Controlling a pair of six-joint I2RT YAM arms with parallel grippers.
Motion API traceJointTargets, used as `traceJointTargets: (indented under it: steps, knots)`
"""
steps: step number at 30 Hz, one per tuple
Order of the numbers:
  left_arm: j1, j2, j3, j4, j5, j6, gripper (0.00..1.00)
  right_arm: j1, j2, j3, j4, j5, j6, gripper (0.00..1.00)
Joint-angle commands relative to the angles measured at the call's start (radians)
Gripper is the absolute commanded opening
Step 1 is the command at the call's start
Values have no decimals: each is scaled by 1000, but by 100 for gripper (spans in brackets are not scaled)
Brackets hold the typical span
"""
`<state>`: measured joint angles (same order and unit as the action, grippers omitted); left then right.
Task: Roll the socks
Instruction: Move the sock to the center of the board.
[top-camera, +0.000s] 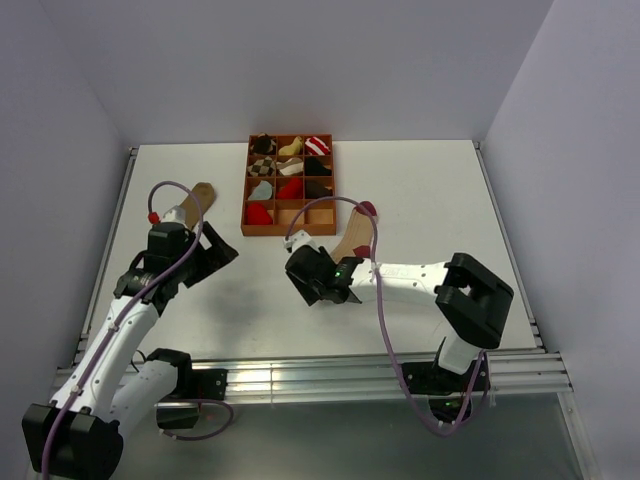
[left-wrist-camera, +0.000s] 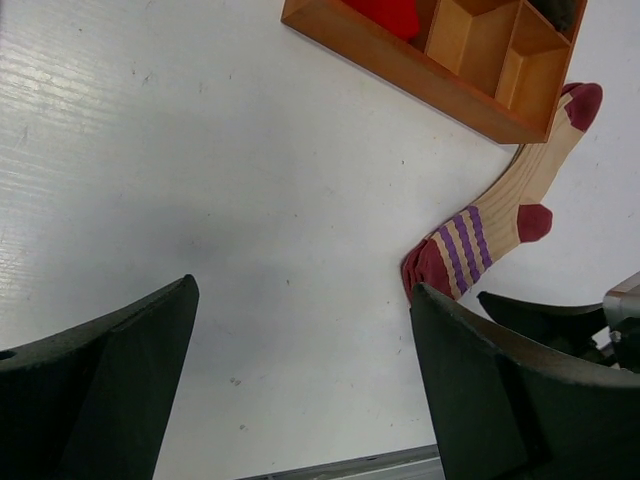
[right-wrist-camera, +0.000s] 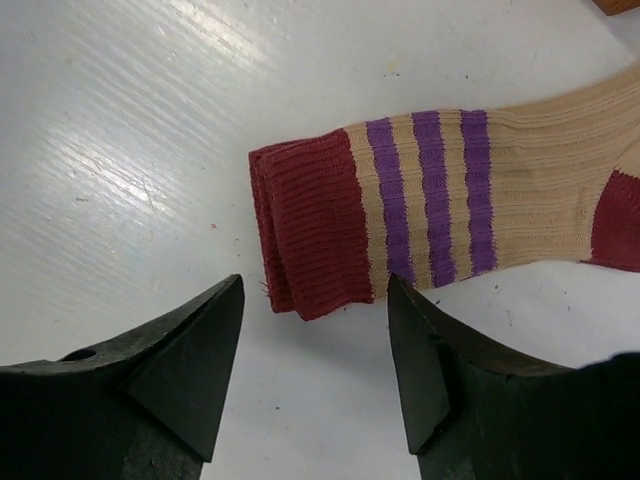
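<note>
Top view: bright, even, diffuse light from overhead; white surface (top-camera: 420, 190) uniformly lit, no hard glare; soft faint shadows beneath arms (top-camera: 130, 310); strip below front rail (top-camera: 320, 375) dim. Left wrist view: streaky sheen on surface upper left, broad grey shade across middle; fingers of left pincer (left-wrist-camera: 300, 300) dark, slightly soft. Right wrist view: bright streaked glare left of centre; striped sock (right-wrist-camera: 450, 200) ribbing sharp; fingers of right pincer (right-wrist-camera: 315, 290) near-black, little detail; soft shadow under sock cuff.
</note>
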<state>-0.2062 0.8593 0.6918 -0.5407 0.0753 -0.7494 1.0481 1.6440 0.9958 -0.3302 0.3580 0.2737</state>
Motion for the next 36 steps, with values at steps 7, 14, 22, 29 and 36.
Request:
traceJointTargets:
  steps: [7,14,22,29,36]
  knots:
    - [-1,12,-11,50,23,-8,92,29,72,35,-36,33,-122,61]
    - [-1,27,-9,58,31,-7,92,41,115,56,-67,39,-172,59]
    - [-1,32,-8,51,26,4,91,62,161,67,-50,58,-215,57]
    - [-1,23,-12,42,21,5,91,85,207,90,-56,91,-223,47]
    - [-1,17,-21,45,34,1,91,104,232,99,-53,160,-206,11]
